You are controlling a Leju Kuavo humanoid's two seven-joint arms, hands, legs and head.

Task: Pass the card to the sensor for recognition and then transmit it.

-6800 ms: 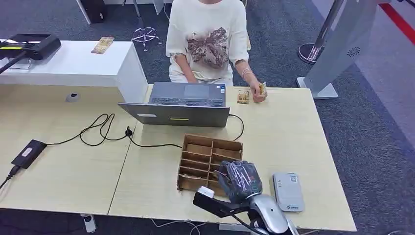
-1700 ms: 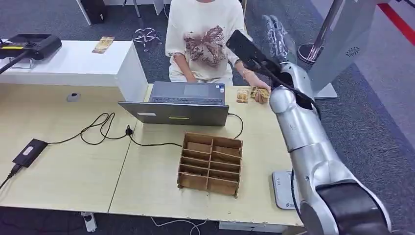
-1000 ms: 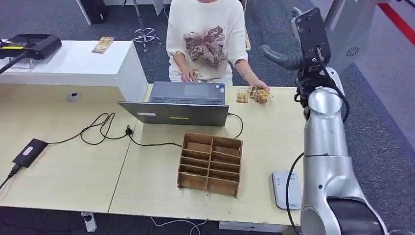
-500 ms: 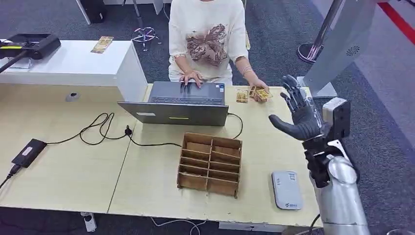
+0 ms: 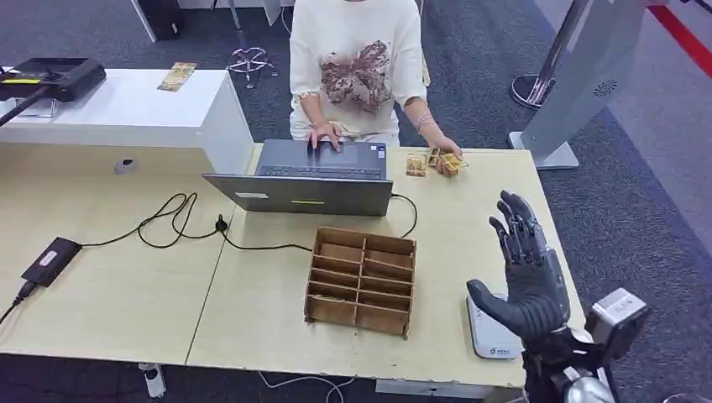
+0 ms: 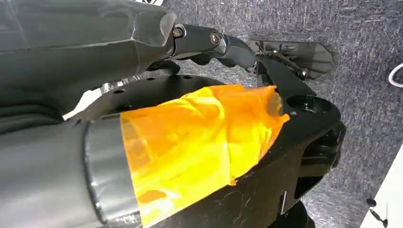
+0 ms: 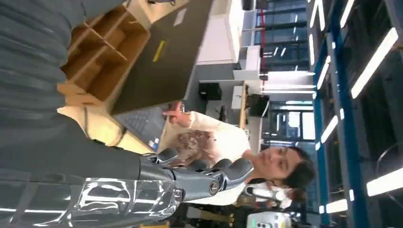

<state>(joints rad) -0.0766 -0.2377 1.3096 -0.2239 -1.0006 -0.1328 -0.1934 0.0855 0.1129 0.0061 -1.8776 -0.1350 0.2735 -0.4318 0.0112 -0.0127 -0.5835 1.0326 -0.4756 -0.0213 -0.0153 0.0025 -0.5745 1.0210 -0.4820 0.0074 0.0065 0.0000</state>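
My right hand is raised at the table's front right, fingers spread and pointing upward, holding nothing. It stands just over the white card sensor, hiding part of it. In the right wrist view the same hand shows stretched, empty fingers. One card lies at the far edge beside the laptop. A person's hand holds more cards next to it. In the left wrist view my left hand hangs beside my body with a finger stretched out and nothing in it.
A wooden slotted organiser stands left of the sensor. A grey laptop sits behind it, with a person resting one hand on it. Black cables and a power brick lie on the left.
My right arm has risen from low over the organiser to the front right, ending over the sensor with the hand still empty. The person has put one hand on the laptop.
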